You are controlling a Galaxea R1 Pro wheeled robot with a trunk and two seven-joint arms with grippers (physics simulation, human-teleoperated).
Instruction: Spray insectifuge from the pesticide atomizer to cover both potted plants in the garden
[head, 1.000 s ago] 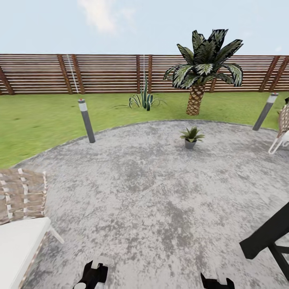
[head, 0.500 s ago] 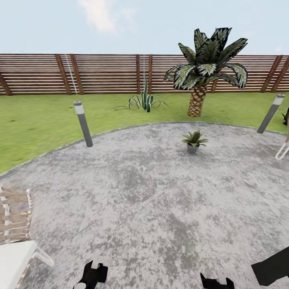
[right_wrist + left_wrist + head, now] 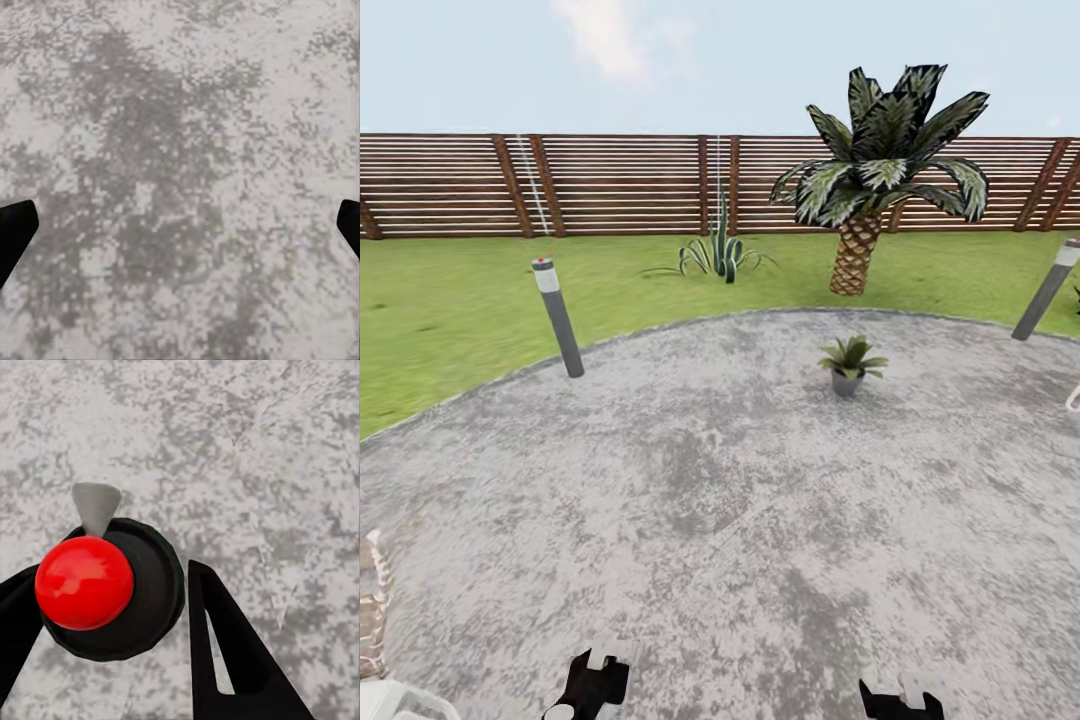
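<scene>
Item: pesticide atomizer (image 3: 105, 585). Dark round body, red top, grey nozzle. Seen from above in the left wrist view, it sat between the jaws of the left gripper (image 3: 112, 607), which were closed on its body. In the head view that gripper (image 3: 588, 690) sat low, near the robot.

Item: right gripper (image 3: 180, 225). Jaws spread wide, nothing between them, only paving below.

Item: potted plant (image 3: 849, 362). One low green rosette in a small grey pot, standing on the paving near its far edge, in front of the palm (image 3: 875, 160). It was well apart from the robot. A second one could not be made out.

Step in hand, judged: carrying the atomizer toward the plant. To do it well, the robot should roll up close, keep the bottle upright and firmly gripped, and point the nozzle at the leaves before spraying.

Surface: grey mottled stone paving (image 3: 720, 500), rounded, flat and open on the way to the pot.

Surroundings: lawn (image 3: 450, 300) beyond the paving's edge; two bollard lamps (image 3: 557, 318) (image 3: 1046, 290) on that edge; an agave (image 3: 718, 252) on the grass; brown slatted fence (image 3: 610, 185) behind. A woven chair (image 3: 375, 610) showed at the paving's near left corner.
</scene>
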